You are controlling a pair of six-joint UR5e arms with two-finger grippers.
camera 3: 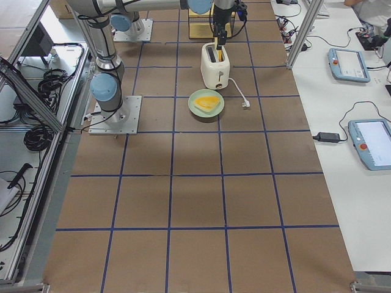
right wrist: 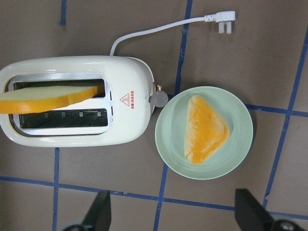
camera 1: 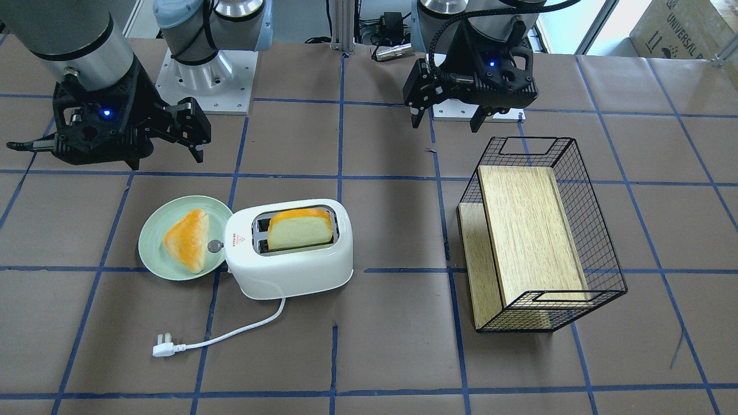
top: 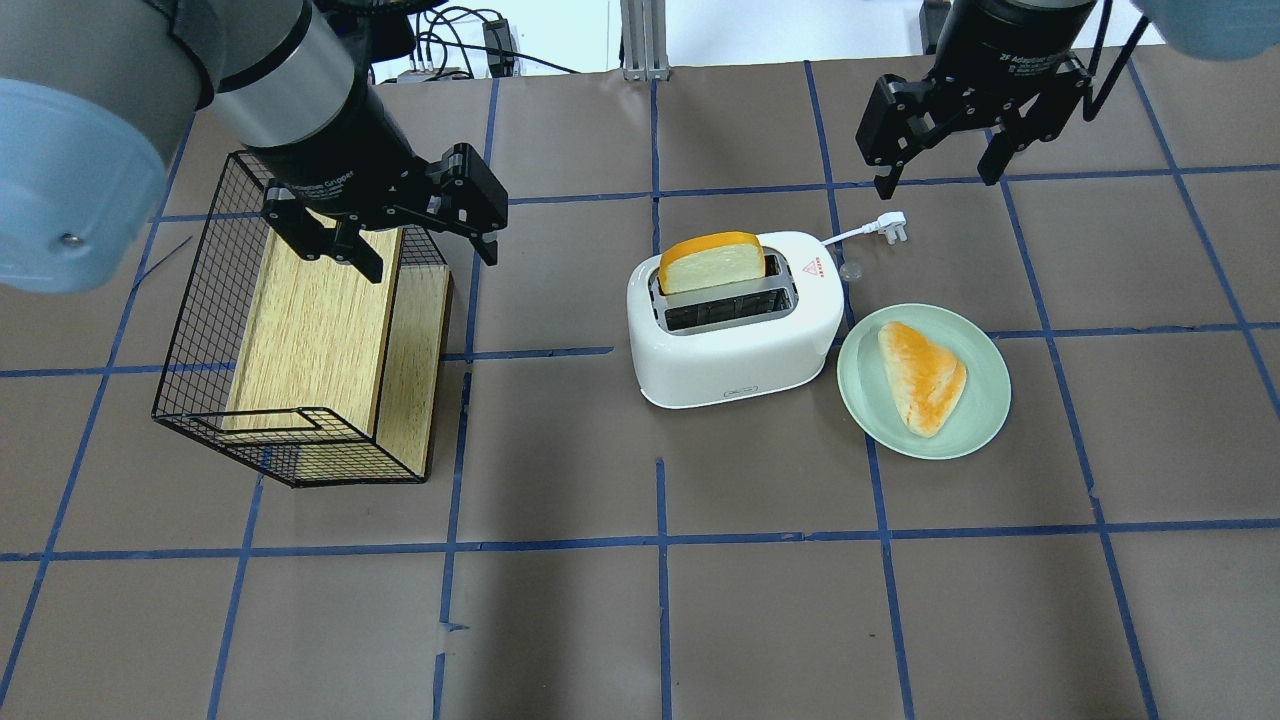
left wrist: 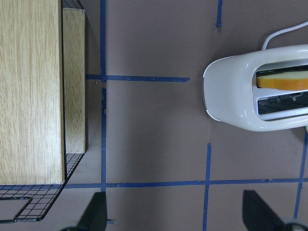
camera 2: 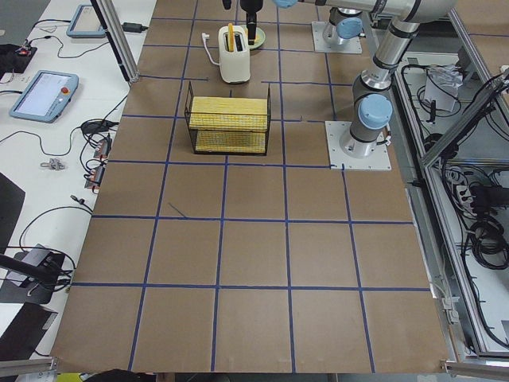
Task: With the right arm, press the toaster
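Black wire basket (top: 200, 300), at the left of my overhead view, holds a pale wooden board (top: 310, 330). The left pincer (top: 432, 262) hangs over it with jaws spread. Mid-bench (top: 700, 600) I see the white toaster (top: 735, 365), an orange-crusted bread slice (top: 712, 266) standing in its far slot. Just beside it on the right, a green plate (top: 870, 400) carries a triangular bun (top: 922, 375). The right pincer (top: 937, 183) hovers wide open near the plug (top: 893, 227), apart from the toaster.

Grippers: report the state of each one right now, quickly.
Left gripper: open, holding nothing.
Right gripper: open, holding nothing.
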